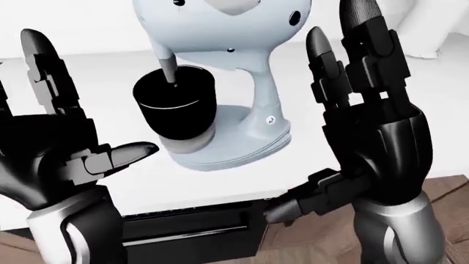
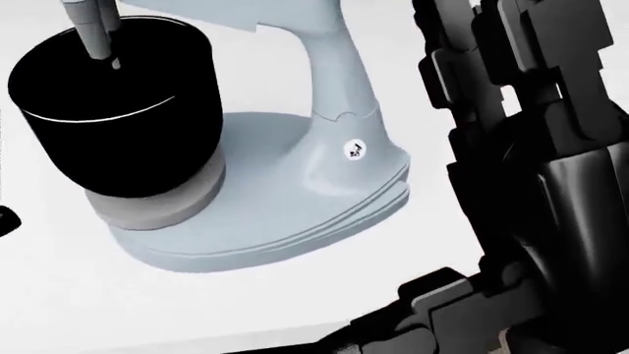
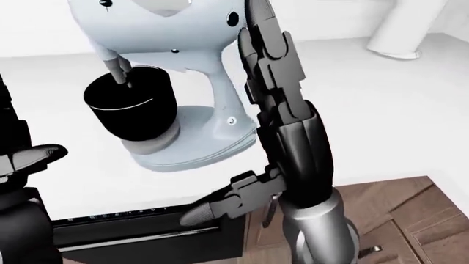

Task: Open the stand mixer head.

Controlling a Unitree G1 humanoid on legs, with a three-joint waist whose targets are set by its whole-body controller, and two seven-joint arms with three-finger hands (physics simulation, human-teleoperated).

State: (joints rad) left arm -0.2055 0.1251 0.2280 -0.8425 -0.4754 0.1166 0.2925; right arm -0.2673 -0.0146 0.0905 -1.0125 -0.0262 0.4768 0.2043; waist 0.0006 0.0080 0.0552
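The stand mixer (image 1: 227, 82) is seen on the white counter (image 1: 367, 93), in the upper middle of the left-eye view, between the two raised hands. Its pale grey-blue head (image 1: 220, 25) is cut off by the top edge of the view, but it is plainly tilted down. A grey beater shaft (image 1: 169, 66) is seen reaching from the head down into the black bowl (image 1: 174, 104), which is seated on a grey collar on the left part of the mixer base (image 1: 235, 148). The neck (image 2: 339, 88) rises from the right part of the base, and a small round lock knob (image 2: 355, 150) is visible low on its side in the head view.

The left hand (image 1: 55, 146) is held upright at the left of the left-eye view, palm turned toward the mixer, its fingers (image 1: 44, 66) spread and its thumb pointed at the base; nothing is gripped and the mixer is not touched by it. The right hand (image 1: 367, 121) is raised at the right of the mixer, fingers extended upward and apart, thumb (image 1: 301, 201) stuck out low toward the left of the view. Its fingertips are seen beside the head and neck, nothing being held; in the right-eye view they overlap the mixer's outline, and contact cannot be told.

A dark appliance panel (image 1: 191, 231) is set under the counter edge, with brown wooden cabinet fronts (image 3: 396, 220) at the lower right. A white rounded object (image 3: 403, 27) stands at the top right of the right-eye view
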